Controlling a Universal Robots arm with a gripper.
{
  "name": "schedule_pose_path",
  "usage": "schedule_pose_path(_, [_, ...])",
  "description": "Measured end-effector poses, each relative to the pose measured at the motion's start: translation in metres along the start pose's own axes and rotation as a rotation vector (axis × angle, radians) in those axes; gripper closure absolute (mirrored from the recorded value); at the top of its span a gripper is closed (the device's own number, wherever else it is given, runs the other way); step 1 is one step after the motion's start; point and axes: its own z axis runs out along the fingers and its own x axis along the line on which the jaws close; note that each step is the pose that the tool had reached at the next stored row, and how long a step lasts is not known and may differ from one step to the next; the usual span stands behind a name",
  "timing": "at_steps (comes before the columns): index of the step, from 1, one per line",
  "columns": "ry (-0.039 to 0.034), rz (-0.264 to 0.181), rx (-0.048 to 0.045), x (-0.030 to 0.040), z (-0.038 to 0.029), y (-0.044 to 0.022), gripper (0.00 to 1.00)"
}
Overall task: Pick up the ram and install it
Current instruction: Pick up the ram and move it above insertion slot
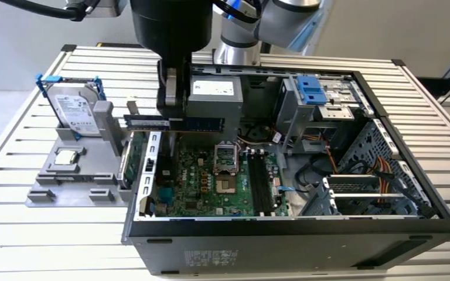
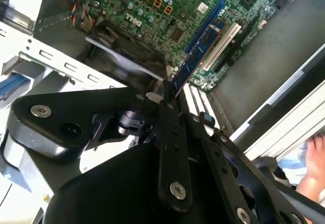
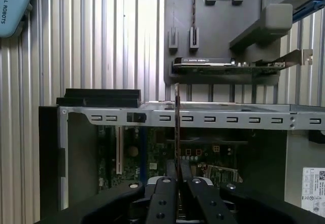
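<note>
Black fingers (image 3: 163, 193) of the gripper (image 1: 171, 108) are pinching the ram (image 1: 205, 124) near its middle. The stick is off the grey fixture tray (image 1: 68, 187) and up in the air over the open computer case (image 1: 287, 234). It is held on its long edge and level, above the green motherboard (image 1: 209, 181), near the case wall on the fixture side. It is not seated; the long black slots (image 1: 256, 181) on the board sit lower, apart from it.

In the second wrist view the ram (image 2: 200, 51) is a blue stick running out from the gripper (image 2: 170, 89) over the motherboard (image 2: 152, 10). In the first wrist view the ram (image 3: 176, 127) is edge-on, a thin line rising from the gripper (image 3: 177, 176) across the case's slotted metal rear strip (image 3: 228, 118).

Outside the case, the tray holds a silver hard drive (image 1: 77, 111) with blue rails, and a green card (image 1: 135, 158) standing on edge just beside the case wall. Case and tray both sit on the ribbed metal worktop (image 1: 37, 234).
</note>
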Motion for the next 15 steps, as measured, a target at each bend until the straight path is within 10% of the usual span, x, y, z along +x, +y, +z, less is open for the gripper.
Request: schedule_pose_path(15, [0.0, 0.001, -0.0004, -0.0001, -0.0004, -0.0186, 1.0])
